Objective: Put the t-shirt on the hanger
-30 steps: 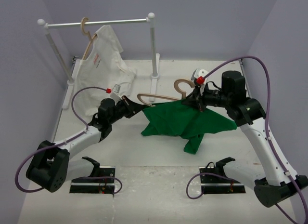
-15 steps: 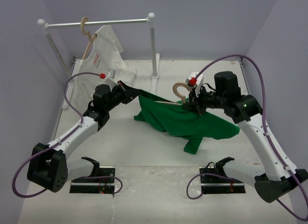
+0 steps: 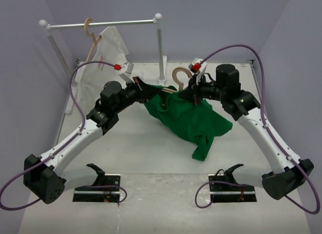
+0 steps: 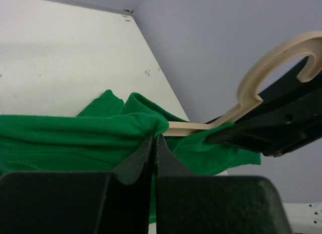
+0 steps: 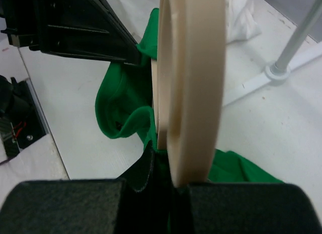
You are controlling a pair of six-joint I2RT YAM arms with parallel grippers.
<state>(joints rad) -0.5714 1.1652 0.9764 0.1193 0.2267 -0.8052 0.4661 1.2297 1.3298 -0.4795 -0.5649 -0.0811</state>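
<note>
Your left gripper (image 3: 147, 89) is closed on the soft, limp t-shirt (image 3: 188, 121), draped mid-table toward the far side. Your right gripper (image 3: 190, 94) clamps the stiff hanger (image 3: 177, 74) below its hook. Grip the hems, since loose cloth sags.

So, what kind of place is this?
Probably a robot test cell, not a home: plain lilac walls enclose a white table, the left arm and right arm are mounted at its near edge, and a small clothes rail holds a white t-shirt at the back.

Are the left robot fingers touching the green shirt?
Touching. The left wrist view shows the left fingers shut together on a fold of the green t-shirt, with no gap.
</note>
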